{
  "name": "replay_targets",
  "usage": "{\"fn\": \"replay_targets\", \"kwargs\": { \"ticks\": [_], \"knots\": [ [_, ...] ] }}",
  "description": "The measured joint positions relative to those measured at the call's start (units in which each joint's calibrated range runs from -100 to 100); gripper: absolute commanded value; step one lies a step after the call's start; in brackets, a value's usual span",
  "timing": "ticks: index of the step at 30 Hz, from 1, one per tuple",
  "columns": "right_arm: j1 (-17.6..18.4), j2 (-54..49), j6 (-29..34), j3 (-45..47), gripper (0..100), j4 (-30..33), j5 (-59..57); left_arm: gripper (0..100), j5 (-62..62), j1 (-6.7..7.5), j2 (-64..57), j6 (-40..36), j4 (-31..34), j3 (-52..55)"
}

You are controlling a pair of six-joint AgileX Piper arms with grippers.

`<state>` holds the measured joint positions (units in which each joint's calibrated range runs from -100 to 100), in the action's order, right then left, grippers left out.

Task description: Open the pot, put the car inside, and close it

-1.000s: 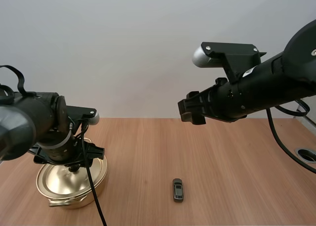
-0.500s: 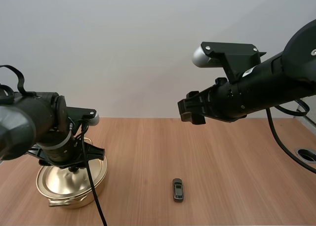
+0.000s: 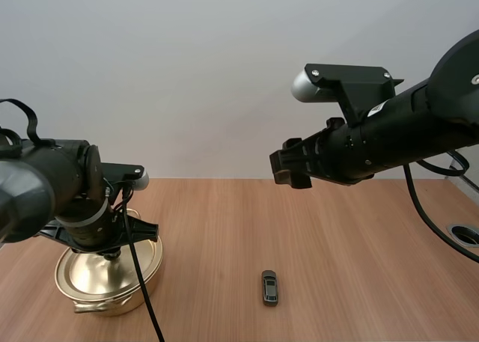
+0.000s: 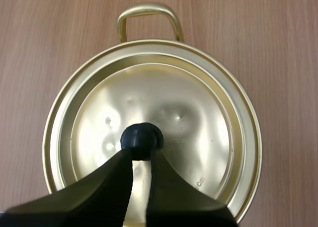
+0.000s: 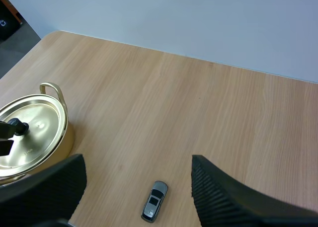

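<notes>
A golden pot (image 3: 109,285) stands at the table's left with its lid (image 4: 169,113) on, one loop handle (image 4: 148,14) showing beyond the rim. My left gripper (image 4: 142,155) reaches down over the lid, its two fingertips pinching the black knob (image 4: 143,139) from both sides. In the high view the left gripper (image 3: 112,254) sits right on the lid's middle. A small grey toy car (image 3: 270,287) lies on the wood right of the pot. My right gripper (image 3: 289,169) hangs high above the table, open, its fingers wide apart with the car (image 5: 155,207) far below between them. The pot (image 5: 35,131) lies beside it.
The wooden table (image 3: 352,252) stretches bare between pot and car and on to the right. A round metal-ringed hole (image 3: 465,233) sits at the table's right edge. A plain grey wall stands behind.
My left gripper's fingers have come together onto the lid's knob. The pot, the car and the right arm have stayed where they were.
</notes>
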<state>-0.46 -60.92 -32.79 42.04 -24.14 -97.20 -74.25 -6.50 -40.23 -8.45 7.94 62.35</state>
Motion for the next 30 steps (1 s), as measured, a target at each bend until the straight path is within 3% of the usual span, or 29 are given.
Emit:
{"fn": "replay_targets", "kwargs": {
  "ticks": [2, 8, 15, 30],
  "knots": [
    [0.0, 0.0, 0.0, 0.0, 100, 0.0, 0.0, 37, 0.8, 0.00, 0.0, -0.3, 0.4, 0.0],
    [0.0, 0.0, 0.0, 0.0, 100, 0.0, 0.0, 98, 4.4, 0.00, 0.1, -2.0, 2.6, 0.0],
    [0.0, 0.0, -2.0, 0.0, 100, -0.8, 0.0, 98, 5.3, 0.00, 2.6, 2.9, 0.3, 0.0],
    [0.0, 0.0, -2.0, 0.0, 100, -0.8, 0.3, 98, 9.6, 0.00, 4.7, 3.0, -0.2, 0.0]
  ]
}}
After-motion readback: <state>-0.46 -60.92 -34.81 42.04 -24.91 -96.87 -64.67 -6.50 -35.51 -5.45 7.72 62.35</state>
